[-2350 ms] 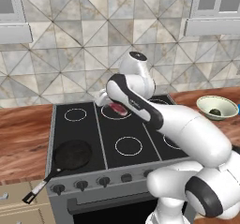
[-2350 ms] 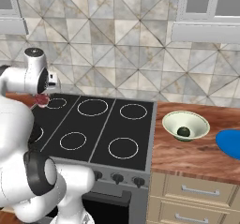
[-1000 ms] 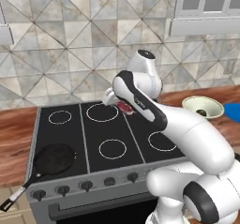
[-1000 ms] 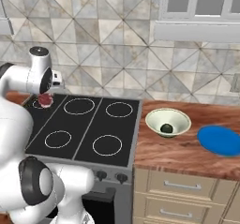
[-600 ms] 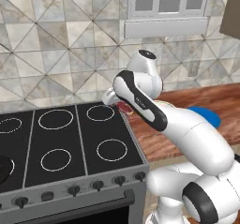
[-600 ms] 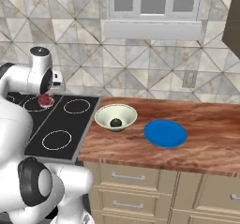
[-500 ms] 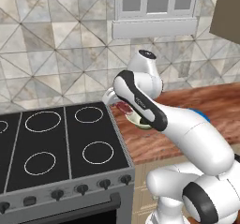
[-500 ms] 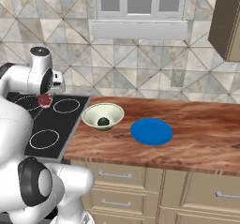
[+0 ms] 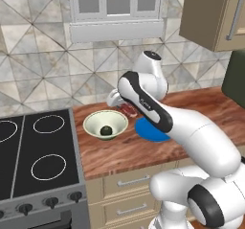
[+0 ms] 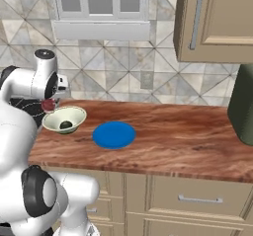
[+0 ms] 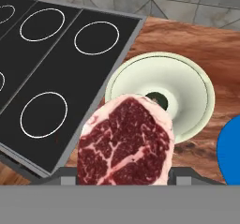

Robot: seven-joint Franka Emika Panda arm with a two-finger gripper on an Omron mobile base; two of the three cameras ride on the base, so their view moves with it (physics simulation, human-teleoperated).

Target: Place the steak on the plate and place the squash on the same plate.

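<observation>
Step 1 of 2 is in hand: the steak (image 11: 125,141) hangs clamped in the jaws of the gripper (image 9: 125,109) above the bench (image 10: 178,131), near the bowl (image 9: 105,124) that holds the squash (image 9: 105,130). Next, I judge, it must travel sideways to the blue plate (image 10: 114,134) beside the bowl and be released. The arm is folded high, wrist bent down.
</observation>
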